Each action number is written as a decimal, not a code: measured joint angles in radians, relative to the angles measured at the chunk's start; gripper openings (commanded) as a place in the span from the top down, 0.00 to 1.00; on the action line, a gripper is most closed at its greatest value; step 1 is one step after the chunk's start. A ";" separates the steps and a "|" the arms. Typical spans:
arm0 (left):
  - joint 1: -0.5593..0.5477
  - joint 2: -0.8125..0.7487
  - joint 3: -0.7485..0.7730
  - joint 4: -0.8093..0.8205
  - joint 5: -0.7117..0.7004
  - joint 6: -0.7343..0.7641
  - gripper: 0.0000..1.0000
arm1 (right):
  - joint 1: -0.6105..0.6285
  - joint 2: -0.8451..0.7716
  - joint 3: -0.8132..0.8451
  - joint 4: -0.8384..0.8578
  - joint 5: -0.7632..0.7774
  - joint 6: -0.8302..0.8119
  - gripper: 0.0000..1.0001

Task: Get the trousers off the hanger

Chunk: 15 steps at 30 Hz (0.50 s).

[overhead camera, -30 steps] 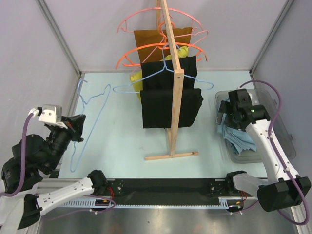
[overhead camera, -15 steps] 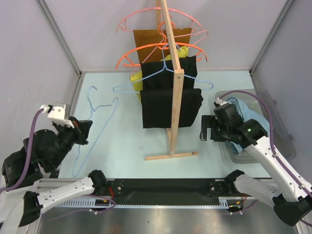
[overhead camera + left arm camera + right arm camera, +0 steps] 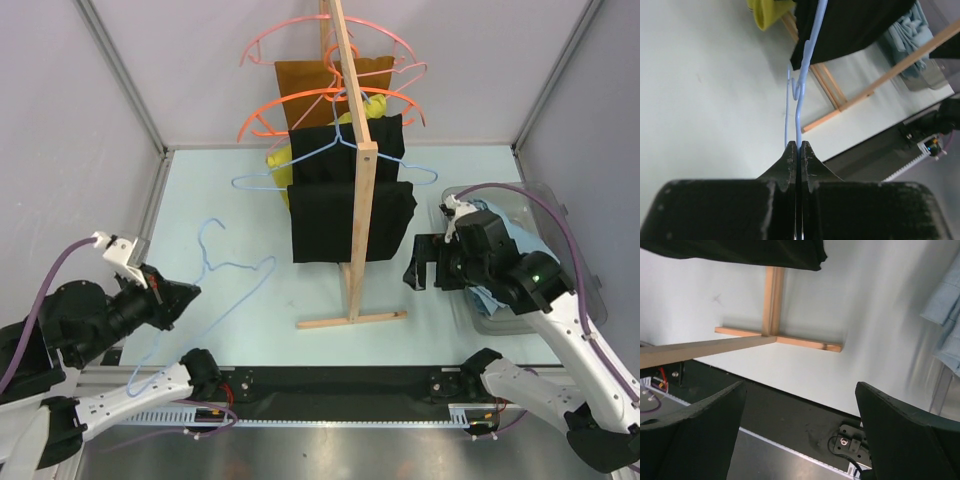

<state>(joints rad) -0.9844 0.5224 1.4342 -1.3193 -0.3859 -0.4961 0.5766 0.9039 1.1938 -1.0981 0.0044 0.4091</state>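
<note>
My left gripper (image 3: 186, 298) is shut on the wire of the light-blue hanger (image 3: 243, 266) and holds it bare above the table's near left. In the left wrist view the wire (image 3: 799, 117) runs straight up from my closed fingertips (image 3: 798, 145). The sky-blue trousers (image 3: 522, 236) lie bunched in the clear bin (image 3: 592, 292) at the right. They also show in the left wrist view (image 3: 907, 40) and the right wrist view (image 3: 946, 315). My right gripper (image 3: 420, 270) is open and empty, between the rack and the bin; it also shows in the right wrist view (image 3: 800, 390).
A wooden rack (image 3: 357, 190) stands mid-table on a T-shaped base (image 3: 350, 320). It carries black garments (image 3: 330, 225), a brown one (image 3: 310, 85), a yellow item (image 3: 280, 160), orange and pink hangers (image 3: 300, 105) and another light-blue hanger (image 3: 262, 183).
My right gripper left the bin, leaving the trousers there, and moved left toward the rack with its jaws open. My left gripper carried the bare hanger nearer and rightward, swinging it.
</note>
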 measured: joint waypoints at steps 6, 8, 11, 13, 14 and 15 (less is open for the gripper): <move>-0.001 -0.003 -0.068 0.115 0.156 -0.002 1.00 | 0.000 -0.035 -0.020 0.038 -0.097 -0.024 0.04; -0.001 -0.003 -0.110 0.168 0.184 -0.004 1.00 | 0.000 -0.030 -0.021 0.056 -0.117 -0.030 0.06; -0.002 -0.003 -0.183 0.257 0.219 -0.005 1.00 | 0.000 -0.011 -0.021 0.086 -0.145 -0.042 0.08; -0.002 -0.002 -0.224 0.314 0.243 -0.005 1.00 | 0.000 0.006 -0.021 0.106 -0.168 -0.047 0.09; -0.002 0.002 -0.241 0.340 0.254 -0.005 1.00 | 0.000 0.015 -0.021 0.116 -0.178 -0.049 0.09; -0.002 0.008 -0.251 0.364 0.264 -0.003 1.00 | 0.000 0.023 -0.021 0.126 -0.188 -0.052 0.10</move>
<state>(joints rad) -0.9863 0.5308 1.1828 -0.9550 -0.1223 -0.4992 0.5766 0.9264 1.1725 -0.9718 -0.1833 0.3569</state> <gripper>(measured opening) 0.017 0.917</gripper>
